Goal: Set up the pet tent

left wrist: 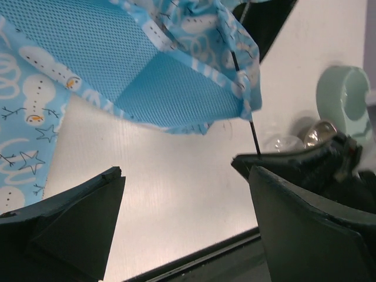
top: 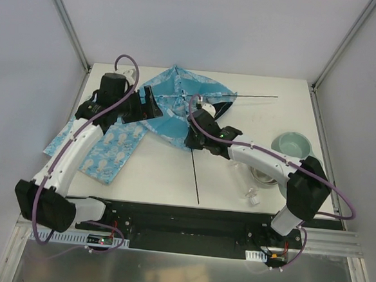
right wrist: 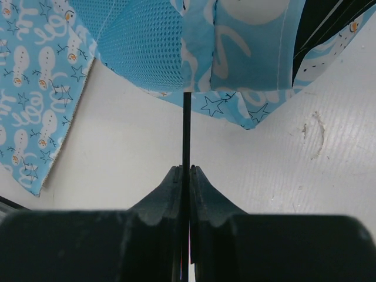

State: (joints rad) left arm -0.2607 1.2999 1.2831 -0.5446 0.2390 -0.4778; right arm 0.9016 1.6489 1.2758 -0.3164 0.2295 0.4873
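Toward the far edge of the surface (top: 237, 177), a little left of its middle, the tent (top: 171, 101) lies slumped, its blue snowman-print fabric bunched and partly lifted rather than standing in shape. A long black rod (top: 255, 96) juts from the top of the fabric toward the far right corner; whether it is the piece being held cannot be told.

The right fingers (right wrist: 185, 170) are clenched tight on a thin black pole (right wrist: 185, 129), pressed together with only the pole between them. From that grip the pole runs straight up into the hem of the tent, where mesh lining meets printed cloth. From above, these fingers sit at the tent's near right side.

The left fingers (left wrist: 187, 173) are spread wide and grasp nothing; bare surface shows between them. They sit at the tent's left side, with the fabric hanging just ahead of them. Beyond it, the left wrist view shows the pole dropping from the hem into the right fingers.

A flat mat (top: 110, 152) in the same print lies near the left edge, its far end under the left arm. A pale green bowl (top: 291, 147) stands near the right edge, well apart from the tent.
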